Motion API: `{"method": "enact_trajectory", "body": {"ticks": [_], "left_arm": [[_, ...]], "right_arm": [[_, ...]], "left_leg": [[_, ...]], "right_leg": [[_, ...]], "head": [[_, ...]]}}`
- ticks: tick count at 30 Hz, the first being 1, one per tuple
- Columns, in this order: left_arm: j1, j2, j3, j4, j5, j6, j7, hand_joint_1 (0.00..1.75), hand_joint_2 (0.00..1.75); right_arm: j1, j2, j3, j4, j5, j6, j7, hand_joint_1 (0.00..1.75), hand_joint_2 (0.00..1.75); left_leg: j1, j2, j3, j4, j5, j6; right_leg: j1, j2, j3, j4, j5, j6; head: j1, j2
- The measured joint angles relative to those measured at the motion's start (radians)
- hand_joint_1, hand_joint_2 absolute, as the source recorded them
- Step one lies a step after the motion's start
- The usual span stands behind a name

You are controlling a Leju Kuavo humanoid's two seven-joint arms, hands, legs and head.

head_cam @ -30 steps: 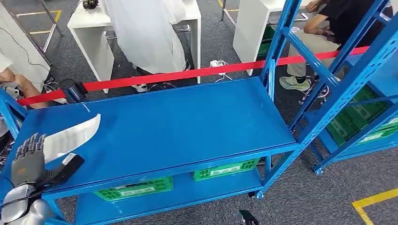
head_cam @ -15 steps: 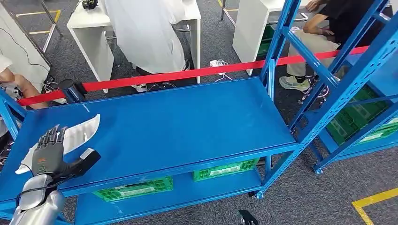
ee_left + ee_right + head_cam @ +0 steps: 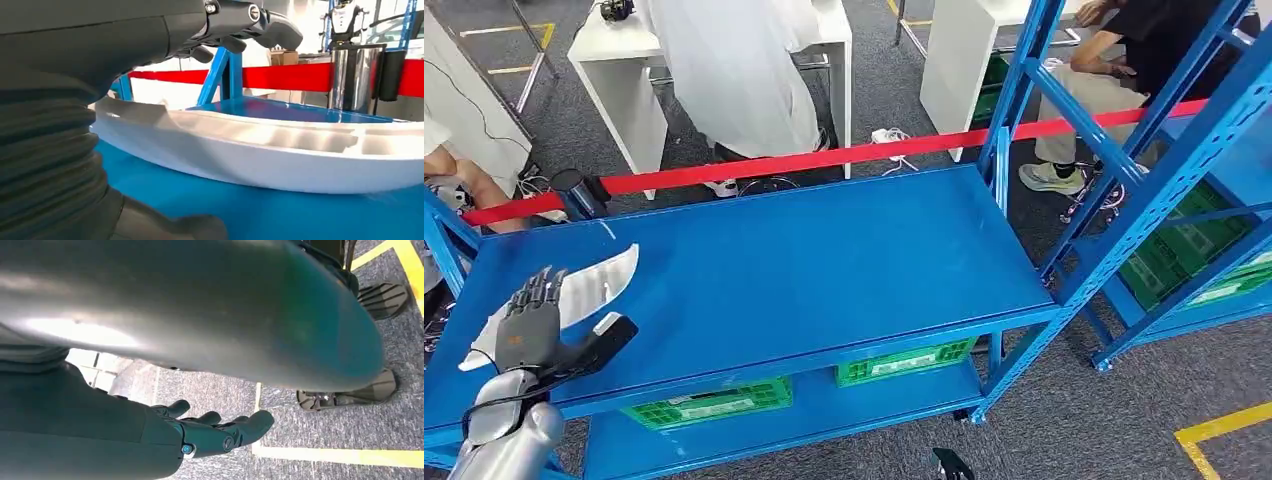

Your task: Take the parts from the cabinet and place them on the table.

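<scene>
Head view, against a moment earlier: left hand (image 3: 532, 330) moved in over the white part (image 3: 584, 290), fingers (image 3: 542, 289) spread and empty, part still lying on the blue counter (image 3: 824, 260).

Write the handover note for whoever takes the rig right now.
Left hand: open, fingers spread over the white part, not gripping it; thumb stands off to the side.
Right hand: hangs by the robot's side over the floor, fingers loosely curled, holding nothing.
White part lies flat at the left end of the blue shelf.
Done: nothing lifted yet.
Left: grip the part, carry it to the table.
</scene>
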Motion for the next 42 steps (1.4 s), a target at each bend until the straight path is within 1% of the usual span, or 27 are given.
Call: {"method": "enact_trajectory", "body": {"ticks": [10,14,15,16,24,29,36,40,41,42], "left_arm": [[-0.022,0.022,0.000,0.031,-0.015,-0.008,0.021,0.00,1.75],[-0.022,0.026,0.000,0.037,-0.012,0.002,0.022,0.00,1.75],[-0.021,0.027,0.000,0.038,-0.010,0.004,0.022,0.03,1.75],[-0.019,0.029,0.000,0.039,-0.006,0.006,0.021,1.75,1.75],[0.009,0.048,0.005,0.041,0.034,0.002,-0.009,1.75,1.75],[0.027,0.058,0.006,0.039,0.037,0.005,-0.010,1.75,1.75],[0.031,0.066,0.015,0.028,0.037,0.020,0.002,1.75,1.75],[0.038,0.070,0.022,0.019,0.040,0.048,-0.010,1.75,1.75],[0.040,0.071,0.022,0.018,0.040,0.057,-0.011,1.75,0.00],[0.045,0.071,0.024,0.015,0.040,0.070,-0.013,1.75,0.00]], "right_arm": [[0.000,-0.001,-0.017,0.000,-0.006,-0.013,0.000,0.00,0.00],[0.000,-0.001,-0.017,0.000,0.000,-0.012,0.000,0.00,0.00],[0.000,-0.001,-0.017,0.000,0.000,-0.012,0.000,0.00,0.00],[0.000,-0.001,-0.017,0.000,0.001,-0.012,0.000,0.00,0.00],[-0.002,-0.001,-0.017,0.000,0.019,-0.011,0.000,0.00,0.00],[-0.005,-0.001,-0.017,0.000,0.021,-0.013,0.000,0.00,0.00],[-0.007,-0.001,-0.017,0.000,0.024,-0.017,0.000,0.00,0.00],[-0.007,-0.001,-0.017,0.000,0.024,-0.019,0.000,0.00,0.00],[-0.007,-0.002,-0.017,0.000,0.024,-0.021,0.000,0.00,0.00],[-0.007,-0.001,-0.017,0.000,0.024,-0.023,0.000,0.00,0.00]], "left_leg": [[0.000,0.000,0.003,-0.001,0.000,0.000],[0.000,0.000,0.003,-0.001,0.000,0.000],[0.000,0.000,0.003,-0.001,0.000,0.000],[0.000,0.000,0.003,-0.001,0.000,0.000],[0.000,0.000,0.003,-0.001,0.000,-0.001],[0.000,0.000,0.003,-0.001,-0.001,-0.001],[0.000,0.000,0.003,-0.001,-0.001,-0.002],[0.000,0.000,0.003,-0.001,-0.001,-0.002],[0.000,0.000,0.003,-0.001,-0.001,-0.002],[0.000,0.000,0.003,-0.001,-0.001,-0.002]], "right_leg": [[0.000,0.000,0.002,0.000,0.000,0.000],[0.000,0.000,0.003,0.000,0.000,0.000],[0.000,0.000,0.003,0.000,0.000,0.000],[0.000,0.000,0.003,0.000,0.000,0.000],[0.000,0.000,0.003,0.000,-0.001,-0.001],[0.000,0.000,0.002,0.000,-0.001,-0.001],[0.000,0.000,0.003,0.000,-0.001,-0.002],[0.000,0.000,0.003,0.000,-0.001,-0.002],[0.000,0.000,0.003,0.000,-0.001,-0.002],[0.000,0.000,0.003,0.000,-0.002,-0.002]], "head": [[0.000,0.000],[0.000,0.000],[0.000,0.000],[0.000,0.000],[0.000,0.000],[0.000,0.000],[0.000,0.000],[0.000,0.000],[0.000,0.000],[0.000,0.000]]}}
